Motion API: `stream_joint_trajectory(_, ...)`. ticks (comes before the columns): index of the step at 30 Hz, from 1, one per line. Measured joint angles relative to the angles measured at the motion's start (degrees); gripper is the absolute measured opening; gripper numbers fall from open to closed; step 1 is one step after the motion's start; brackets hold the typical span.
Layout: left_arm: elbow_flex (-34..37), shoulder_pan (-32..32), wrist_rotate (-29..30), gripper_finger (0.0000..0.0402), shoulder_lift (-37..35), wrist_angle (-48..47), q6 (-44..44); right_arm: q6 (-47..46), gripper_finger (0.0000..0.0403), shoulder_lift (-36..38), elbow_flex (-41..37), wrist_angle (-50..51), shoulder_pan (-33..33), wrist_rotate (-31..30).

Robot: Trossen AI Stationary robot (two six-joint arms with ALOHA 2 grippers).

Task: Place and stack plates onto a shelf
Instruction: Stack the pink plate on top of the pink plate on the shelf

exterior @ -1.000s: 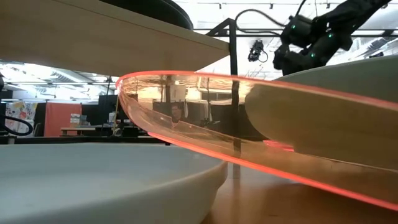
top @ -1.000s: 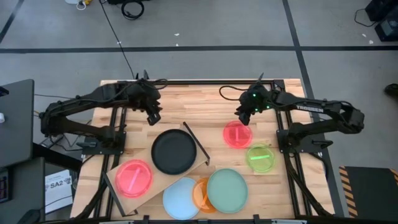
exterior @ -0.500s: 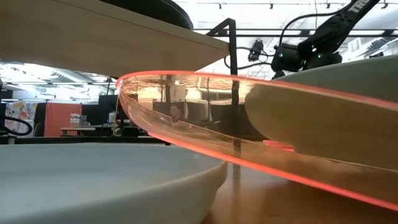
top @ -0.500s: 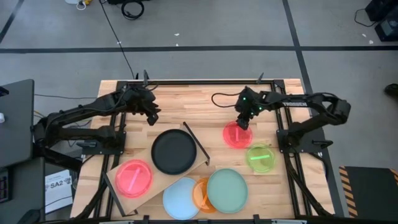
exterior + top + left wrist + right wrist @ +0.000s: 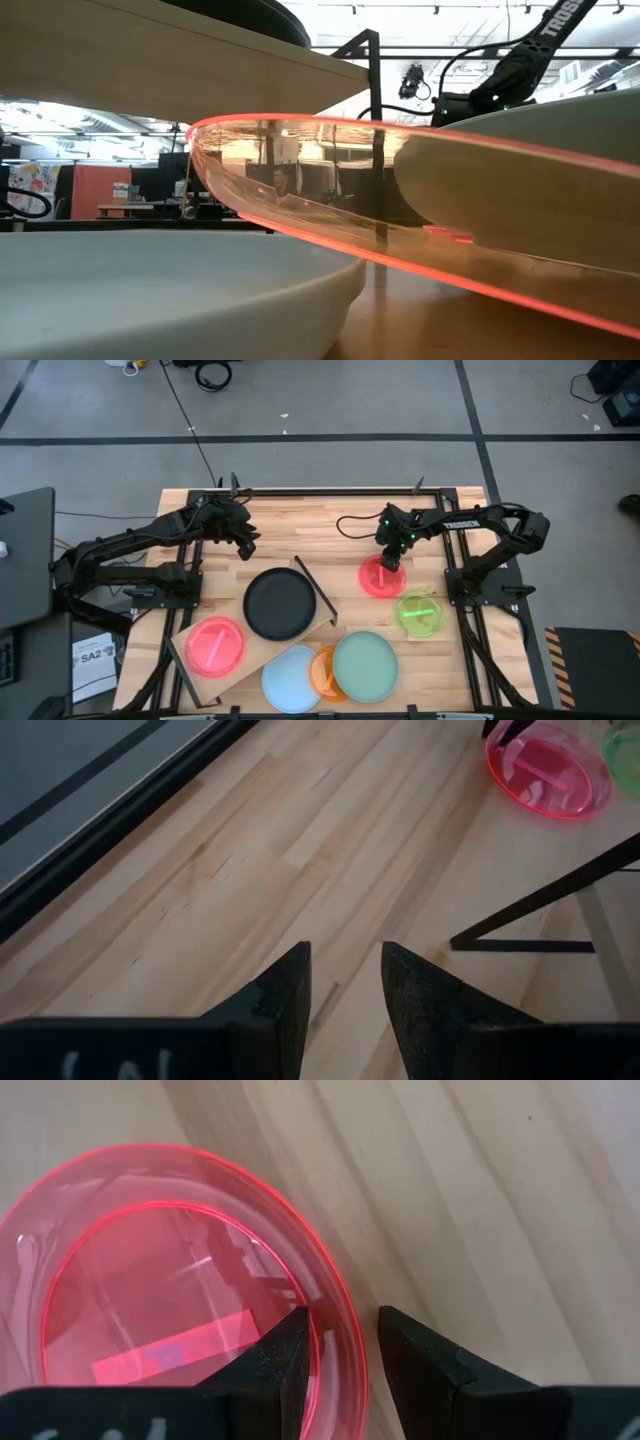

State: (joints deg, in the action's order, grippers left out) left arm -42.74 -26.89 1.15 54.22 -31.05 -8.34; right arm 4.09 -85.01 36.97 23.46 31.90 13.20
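Right claw (image 5: 340, 1342), fingers narrowly parted, straddles the rim of the loose pink plate (image 5: 380, 577) on the counter (image 5: 300, 530). Left claw (image 5: 345, 985), narrowly open and empty, waits. The shelf (image 5: 255, 645) carries a black plate (image 5: 280, 603) and another pink plate (image 5: 214, 646); five remain off it.

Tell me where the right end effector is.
In the high view the right end effector is at the far rim of the pink plate on the table's right half, beyond the neon-green plate.
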Motion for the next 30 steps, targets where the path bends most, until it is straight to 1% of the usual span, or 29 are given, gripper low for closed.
stream_joint_trajectory(3,0.0,0.1,0.0,0.013,0.0,0.0,0.0,0.6,0.0125,0.5,-0.1,0.1,0.0,0.0)
stream_joint_trajectory(6,0.0,0.1,0.0,0.013,0.0,0.0,-0.3,0.6,0.011,0.6,-0.2,0.2,0.1,0.0)
stream_joint_trajectory(8,0.0,0.1,0.0,0.013,0.0,0.0,-1.4,0.6,0.0094,0.6,-0.2,0.2,0.1,-0.3)
stream_joint_trajectory(18,0.0,0.1,0.0,0.013,0.0,0.0,-1.5,0.6,0.001,0.7,-0.2,0.2,0.1,-1.1)
stream_joint_trajectory(24,0.0,0.1,0.0,0.013,0.0,0.0,-1.5,0.4,0.0013,0.7,-0.2,0.2,0.1,-1.3)
stream_joint_trajectory(30,0.0,0.1,0.0,0.013,0.0,0.0,-1.5,0.2,0.0006,2.0,0.1,0.7,0.4,-2.0)
